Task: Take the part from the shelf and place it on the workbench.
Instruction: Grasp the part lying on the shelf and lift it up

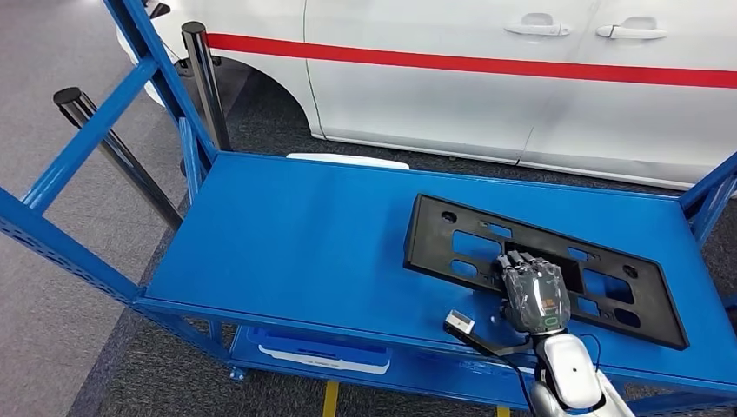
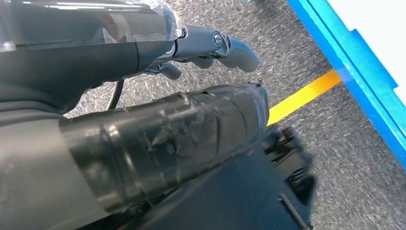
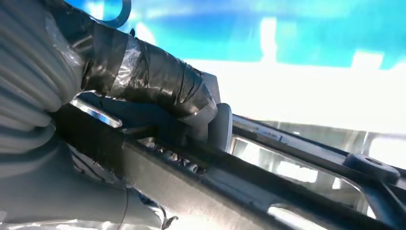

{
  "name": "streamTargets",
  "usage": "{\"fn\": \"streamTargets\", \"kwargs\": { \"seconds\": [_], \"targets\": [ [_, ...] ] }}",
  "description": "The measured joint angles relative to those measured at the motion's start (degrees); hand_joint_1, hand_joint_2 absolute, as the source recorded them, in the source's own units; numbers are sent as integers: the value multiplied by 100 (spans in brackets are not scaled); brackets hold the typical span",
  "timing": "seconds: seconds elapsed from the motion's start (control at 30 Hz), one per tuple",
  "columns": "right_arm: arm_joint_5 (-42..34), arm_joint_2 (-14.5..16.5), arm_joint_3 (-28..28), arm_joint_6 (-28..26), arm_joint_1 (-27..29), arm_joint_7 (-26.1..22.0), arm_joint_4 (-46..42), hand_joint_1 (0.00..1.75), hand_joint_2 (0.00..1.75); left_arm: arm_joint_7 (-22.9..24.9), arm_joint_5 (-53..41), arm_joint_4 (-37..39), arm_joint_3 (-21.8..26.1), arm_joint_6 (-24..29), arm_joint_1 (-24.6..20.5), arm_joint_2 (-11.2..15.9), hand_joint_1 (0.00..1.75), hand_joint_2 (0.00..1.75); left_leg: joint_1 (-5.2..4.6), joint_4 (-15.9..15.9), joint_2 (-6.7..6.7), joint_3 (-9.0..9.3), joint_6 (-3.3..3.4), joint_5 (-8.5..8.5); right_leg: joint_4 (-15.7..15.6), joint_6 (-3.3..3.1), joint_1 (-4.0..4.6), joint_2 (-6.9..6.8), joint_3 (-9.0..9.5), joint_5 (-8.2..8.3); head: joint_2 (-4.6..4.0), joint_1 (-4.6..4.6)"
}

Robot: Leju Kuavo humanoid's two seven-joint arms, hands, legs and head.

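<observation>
Fingers of the right hand point(image 1: 534, 294) are closing over the near long edge of the black part point(image 1: 487, 246), held lengthwise above the shelf point(image 1: 287, 234) toward lower right.

Right hand point(image 1: 534, 295): dark, wrapped in glossy clear tape, with a small green marking near the wrist; silver-white forearm shell, black cable alongside. Left hand point(image 2: 191, 120): taped black thumb, grey fingers point(image 2: 237, 50) with a visible screw, grey ribbed cover.

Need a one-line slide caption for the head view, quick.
Right hand grips the black part above the blue shelf.
</observation>
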Motion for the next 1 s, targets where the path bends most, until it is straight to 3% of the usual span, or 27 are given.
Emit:
{"fn": "streamTargets", "kwargs": {
  "seconds": [0.07, 0.1, 0.23, 0.3, 0.37, 0.4, 0.43, 0.5, 0.57, 0.63, 0.7, 0.77, 0.9, 0.93, 0.97, 1.0],
  "targets": [
    [513, 66, -130, -167, 223, 64, -318, 175, 175, 0, 0, 0, 0, 8, -4, 2, 0, 0, -3, -689, -4, 320, 37, 278, 41, 39, 12, 17, 5, -41, 0, 1],
    [673, 95, -168, -208, 300, 79, -448, 175, 175, 0, -1, 0, 0, 11, -10, 1, 0, 0, -10, -881, -7, 407, 57, 320, 61, 67, 18, 26, -7, -52, 0, 2],
    [890, 133, -264, -384, 475, 20, -864, 175, 175, 1, -16, 0, 2, 30, -18, 2, 0, 0, -23, -1006, -9, 450, 157, 322, 136, 188, -6, 35, -55, -113, 0, 6],
    [904, 86, -327, -438, 472, -128, -1068, 175, 175, -21, -28, 0, 2, 32, -31, -1, 0, 0, -12, -1050, 2, 475, 217, 346, 536, 232, -29, 37, -227, -369, 0, 11],
    [909, -41, -335, -334, 394, -173, -1226, 175, 175, -82, -34, 0, 2, 1, -50, -5, 0, 0, -24, -1046, 7, 476, 243, 342, 1276, 266, -36, 36, -574, -717, 0, 13],
    [910, -141, -286, -230, 310, -89, -1273, 175, 175, -117, -37, 0, 2, -21, -54, -7, 0, 0, -28, -1037, 7, 474, 247, 339, 1570, 279, -42, 36, -722, -802, 0, 13],
    [911, -265, -183, -90, 164, 121, -1301, 175, 175, -144, -37, 0, 1, -41, -55, -7, 0, 0, -31, -1024, 6, 471, 247, 333, 1664, 286, -47, 36, -778, -766, 0, 13],
    [912, -553, 263, 229, -366, 1053, -1318, 175, 175, -172, -37, 0, -1, -53, -69, -10, 0, 0, -32, -984, 3, 467, 238, 314, 1219, 284, -59, 37, -588, -408, 0, 14],
    [915, -797, 1089, 528, -1207, 2520, -1293, 175, 175, -181, -40, 0, -4, -51, -104, -20, 0, 0, -48, -933, 9, 435, 205, 292, 518, 255, -53, 56, -277, -109, 0, 15],
    [918, -943, 2265, 715, -2076, 3438, -1221, 175, 175, -200, -47, 0, -5, -65, -137, -25, 0, 0, -71, -915, 29, 402, 150, 297, 231, 203, -29, 78, -173, -56, 0, 13],
    [920, -1029, 3481, 793, -2646, 3569, -1150, 175, 175, -221, -51, 0, -7, -89, -151, -25, 0, 0, -62, -918, 38, 395, 97, 305, 205, 145, -11, 75, -175, -39, 0, 9],
    [919, -1065, 4379, 805, -2896, 3567, -1110, 175, 175, -234, -52, 0, -8, -103, -154, -25, 0, 0, -43, -756, 31, 316, 43, 182, 181, 79, -9, 28, -154, -32, 0, 7],
    [918, -1060, 5136, 884, -3284, 3563, -1001, 175, 175, -243, -54, 0, -9, -147, -122, -25, 0, 0, -24, 519, 29, -297, -21, -393, 175, -22, 21, -62, -154, -44, 0, 7],
    [919, -1039, 5269, 915, -3393, 3544, -956, 175, 175, -246, -56, 0, -9, -179, -113, -23, 0, 0, -24, 679, 29, -380, -20, -390, 176, -32, 29, -60, -149, -49, 0, 6],
    [919, -1002, 5381, 935, -3472, 3502, -905, 175, 175, -252, -59, 0, -10, -215, -111, -21, 0, 0, -25, 632, 29, -366, -8, -281, 177, -40, 37, -52, -137, -55, 0, 6],
    [919, -942, 5457, 945, -3521, 3426, -847, 175, 175, -260, -62, 0, -11, -252, -113, -19, 0, 0, -27, 370, 28, -253, 16, -81, 178, -48, 46, -41, -121, -62, 0, 6]
  ]
}}
